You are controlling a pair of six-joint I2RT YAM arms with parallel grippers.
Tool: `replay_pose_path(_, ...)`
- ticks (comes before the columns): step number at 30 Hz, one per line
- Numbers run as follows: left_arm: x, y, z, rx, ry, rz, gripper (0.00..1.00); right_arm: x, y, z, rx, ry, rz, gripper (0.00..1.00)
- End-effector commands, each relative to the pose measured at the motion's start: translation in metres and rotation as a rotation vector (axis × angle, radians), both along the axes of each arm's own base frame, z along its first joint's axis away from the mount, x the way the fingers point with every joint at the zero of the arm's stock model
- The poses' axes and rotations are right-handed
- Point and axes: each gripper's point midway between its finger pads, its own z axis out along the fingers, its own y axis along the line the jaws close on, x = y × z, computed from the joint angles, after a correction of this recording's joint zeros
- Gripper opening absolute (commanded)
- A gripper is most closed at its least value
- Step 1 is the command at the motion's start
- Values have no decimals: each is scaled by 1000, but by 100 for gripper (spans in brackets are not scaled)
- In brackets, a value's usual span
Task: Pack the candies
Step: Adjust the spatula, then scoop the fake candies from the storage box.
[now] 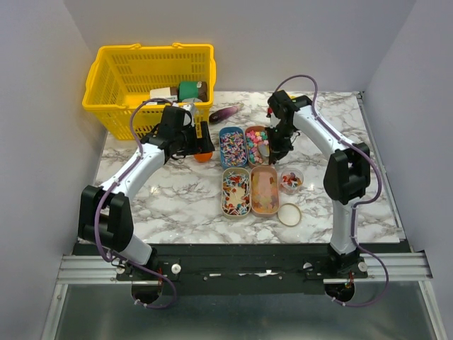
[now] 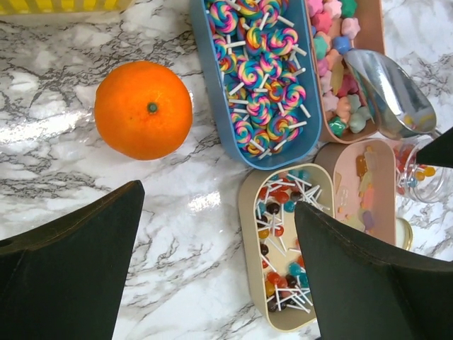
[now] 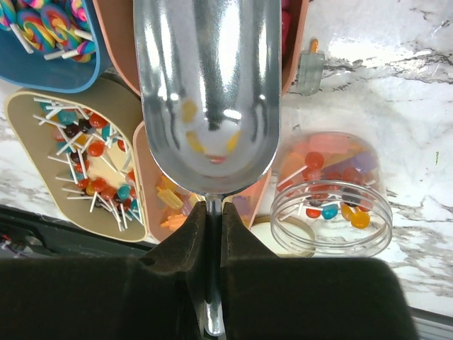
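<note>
candies (image 2: pixel 262 78), multicoloured swirls and lollipops, fill trays (image 2: pixel 205 85); left gripper (image 2: pixel 216 201) gapes empty, right gripper (image 3: pixel 212 210) pinches scoop (image 3: pixel 205 92).

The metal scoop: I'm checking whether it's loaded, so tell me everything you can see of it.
The scoop is shiny, mirror-like metal: a rounded trough bowl narrowing to a thin flat handle. The bowl looks empty, showing only coloured reflections. The right hand is shut on the handle, holding the bowl out above the pink trays, beside the open clear jar. Nothing else visibly touches it.
</note>
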Motion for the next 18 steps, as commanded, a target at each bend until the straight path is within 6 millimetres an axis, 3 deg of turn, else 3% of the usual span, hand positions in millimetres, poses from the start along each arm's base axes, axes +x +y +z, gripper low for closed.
replay_pose_path(1,-3,12,-3,36,-4,23,99,-14,0,4,24,52,44,1)
replay_pose_path(9,-3,11,-13,35,25,23,99,-34,0,7,60,88,62,1)
replay_pose_path(18,-3,16,-13,50,19,33,99,-16,16,-8,108,113,85,1)
